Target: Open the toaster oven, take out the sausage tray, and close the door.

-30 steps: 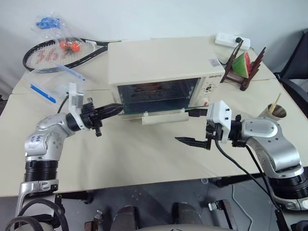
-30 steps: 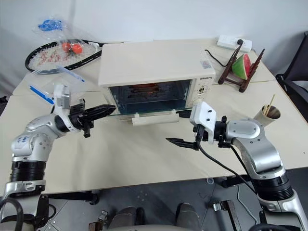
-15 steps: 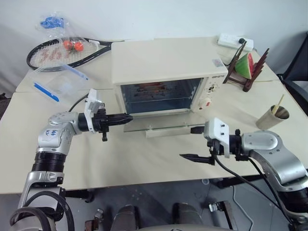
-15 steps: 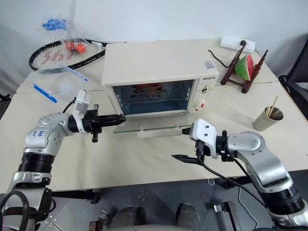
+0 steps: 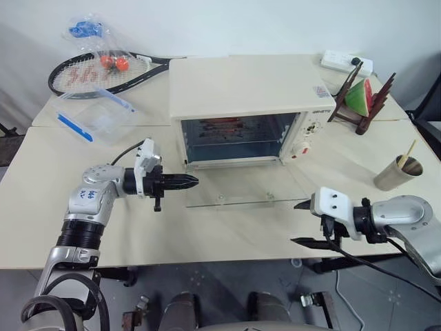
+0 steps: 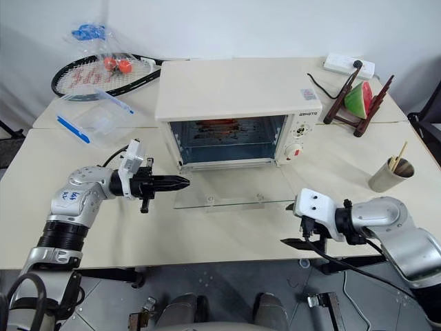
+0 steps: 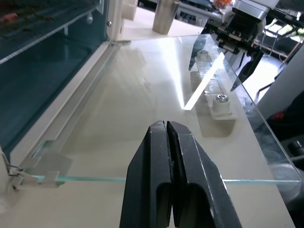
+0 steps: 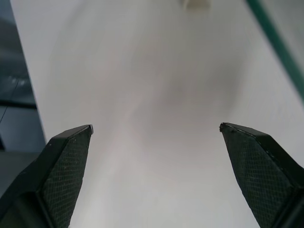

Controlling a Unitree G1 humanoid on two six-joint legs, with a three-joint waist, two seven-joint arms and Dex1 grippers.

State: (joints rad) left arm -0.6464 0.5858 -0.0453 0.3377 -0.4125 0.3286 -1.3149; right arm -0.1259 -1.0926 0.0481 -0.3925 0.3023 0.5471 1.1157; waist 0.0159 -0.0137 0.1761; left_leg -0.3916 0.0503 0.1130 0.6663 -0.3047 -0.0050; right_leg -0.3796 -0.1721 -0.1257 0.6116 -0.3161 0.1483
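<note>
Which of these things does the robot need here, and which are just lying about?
Needed:
toaster oven
door, folded flat open
sausage tray, inside

Lying about:
racket
plastic box
watermelon slice
cup
power strip

Door (image 5: 238,192) flat on table (image 5: 207,227) before toaster oven (image 5: 248,103); racket (image 5: 96,69) behind-left.

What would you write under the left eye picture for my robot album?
Toaster oven with its door folded flat open; shut left pincer beside it, open right pincer near the table edge.

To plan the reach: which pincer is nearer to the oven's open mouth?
Left. The left pincer sits at the toaster oven's lower left corner; the right pincer hangs beyond the lowered door.
</note>
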